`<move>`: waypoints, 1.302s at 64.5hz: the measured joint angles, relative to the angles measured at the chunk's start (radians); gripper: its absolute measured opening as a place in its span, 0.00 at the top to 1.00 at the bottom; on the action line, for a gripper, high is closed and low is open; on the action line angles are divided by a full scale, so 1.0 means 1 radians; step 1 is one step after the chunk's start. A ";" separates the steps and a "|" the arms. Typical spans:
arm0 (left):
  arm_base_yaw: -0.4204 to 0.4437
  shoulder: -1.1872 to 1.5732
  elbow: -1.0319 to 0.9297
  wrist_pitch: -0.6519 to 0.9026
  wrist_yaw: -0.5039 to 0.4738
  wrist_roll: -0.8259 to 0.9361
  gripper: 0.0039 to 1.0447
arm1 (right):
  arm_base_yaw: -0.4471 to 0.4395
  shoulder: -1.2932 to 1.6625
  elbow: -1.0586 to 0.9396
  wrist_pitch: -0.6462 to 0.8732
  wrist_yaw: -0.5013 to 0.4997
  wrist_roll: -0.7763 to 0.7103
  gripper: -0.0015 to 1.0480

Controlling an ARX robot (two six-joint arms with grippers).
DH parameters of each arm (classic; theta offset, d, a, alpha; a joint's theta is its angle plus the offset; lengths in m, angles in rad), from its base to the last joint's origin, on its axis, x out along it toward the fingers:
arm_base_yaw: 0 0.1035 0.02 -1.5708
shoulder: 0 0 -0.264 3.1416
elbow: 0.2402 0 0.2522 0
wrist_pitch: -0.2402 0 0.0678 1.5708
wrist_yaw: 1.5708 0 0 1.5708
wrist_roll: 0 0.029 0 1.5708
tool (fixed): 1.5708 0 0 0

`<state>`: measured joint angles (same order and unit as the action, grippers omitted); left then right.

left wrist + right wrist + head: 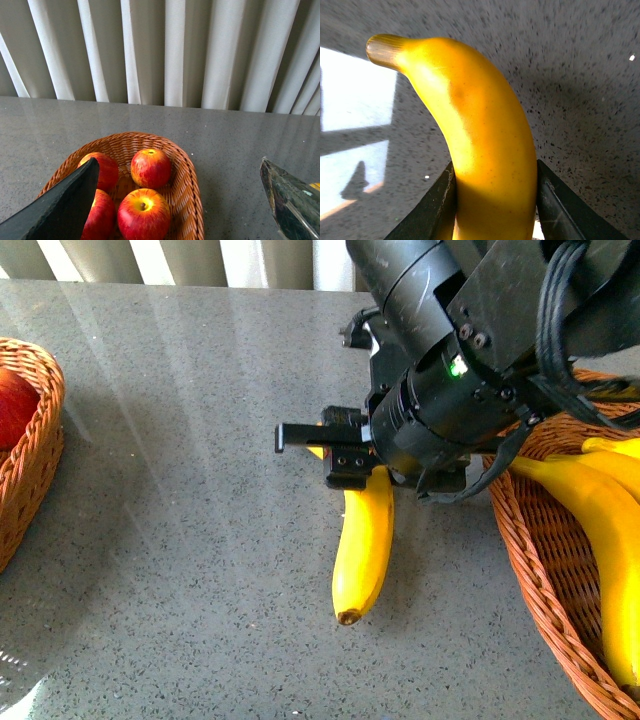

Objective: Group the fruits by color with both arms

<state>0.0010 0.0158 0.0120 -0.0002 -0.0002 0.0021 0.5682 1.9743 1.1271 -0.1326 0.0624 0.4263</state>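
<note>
Yellow and glossy, the long curved banana with a brown tip (362,545) is lying on the grey speckled stone counter (180,490), between the two baskets, and we are gripping it near its upper end with our black right hand (352,468). In the right wrist view we are seeing both dark fingers (432,212) pressing against the banana's sides, so this hand is closed around the fruit. Whether the banana is resting on the counter or lifted just off it, we cannot tell.

Beside it, the brown woven wicker basket on the right (545,590) is holding more yellow bananas (600,520). At the far left edge, a second wicker basket (35,465) is showing a red apple (12,405).

In the left wrist view we are looking down on that left basket, which is holding four round red apples with yellow-streaked tops (150,167). Our left hand (175,200) is hanging above it with its dark fingers (62,207) spread wide apart and nothing between them.
</note>
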 joint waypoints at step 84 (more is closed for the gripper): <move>0.000 0.000 0.000 0.000 0.000 0.000 0.09 | -0.579 -0.484 -0.452 0.008 -0.190 -0.481 0.67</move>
<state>0.0010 0.0158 0.0120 -0.0002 -0.0002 0.0021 -0.0109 1.4899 0.6754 -0.1246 -0.1280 -0.0551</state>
